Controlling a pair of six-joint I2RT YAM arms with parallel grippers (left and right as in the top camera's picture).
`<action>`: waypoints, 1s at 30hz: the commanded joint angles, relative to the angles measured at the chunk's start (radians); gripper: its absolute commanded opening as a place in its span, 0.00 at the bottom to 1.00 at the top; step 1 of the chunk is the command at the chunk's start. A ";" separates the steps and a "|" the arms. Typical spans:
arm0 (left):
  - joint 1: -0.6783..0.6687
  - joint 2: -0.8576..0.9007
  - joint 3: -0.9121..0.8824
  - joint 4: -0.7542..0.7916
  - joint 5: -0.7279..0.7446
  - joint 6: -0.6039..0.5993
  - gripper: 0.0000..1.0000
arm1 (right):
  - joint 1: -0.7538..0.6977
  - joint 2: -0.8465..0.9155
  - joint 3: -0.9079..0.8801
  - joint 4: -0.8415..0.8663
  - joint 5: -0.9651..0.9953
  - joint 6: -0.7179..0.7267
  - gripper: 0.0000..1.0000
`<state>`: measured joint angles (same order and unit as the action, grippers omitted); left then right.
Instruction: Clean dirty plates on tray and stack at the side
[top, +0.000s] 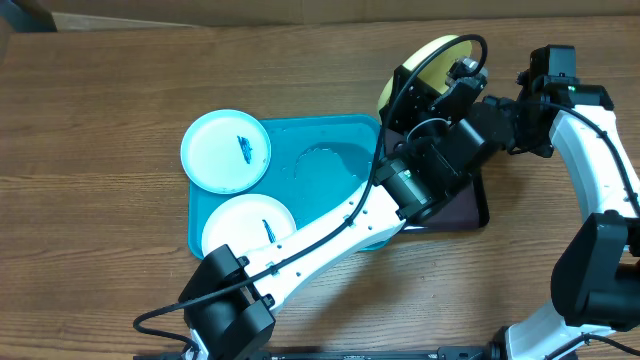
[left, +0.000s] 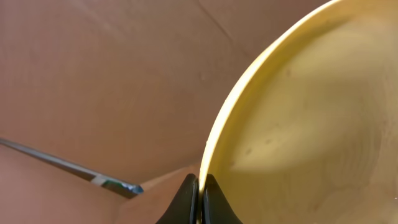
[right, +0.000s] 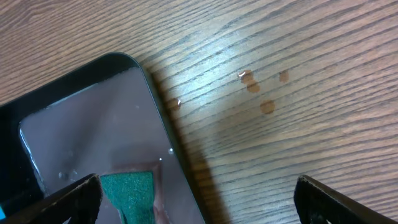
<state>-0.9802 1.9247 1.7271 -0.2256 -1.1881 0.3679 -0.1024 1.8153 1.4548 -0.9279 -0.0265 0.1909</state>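
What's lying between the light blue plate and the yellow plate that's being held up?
Seen from overhead, only the turquoise tray, its floor bare except for what looks like a wet patch. Nothing else separates the light blue plate from the yellow plate.

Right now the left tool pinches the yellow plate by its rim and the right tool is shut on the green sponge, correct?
No. The left tool pinches the yellow plate by its rim, but the right tool is open, not shut on the green sponge, which lies in the black tray. The right wrist view shows it.
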 joint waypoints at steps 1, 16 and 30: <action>0.006 -0.016 0.012 -0.117 0.069 -0.222 0.04 | 0.002 -0.010 0.008 0.003 -0.001 0.011 1.00; 0.426 -0.015 0.002 -0.530 1.235 -0.758 0.04 | 0.002 -0.010 0.008 0.003 -0.001 0.011 1.00; 0.969 -0.016 0.002 -0.797 1.871 -0.642 0.04 | 0.002 -0.010 0.008 0.002 -0.001 0.011 1.00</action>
<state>-0.0593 1.9247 1.7264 -0.9962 0.5785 -0.3347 -0.1024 1.8153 1.4548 -0.9283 -0.0261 0.1909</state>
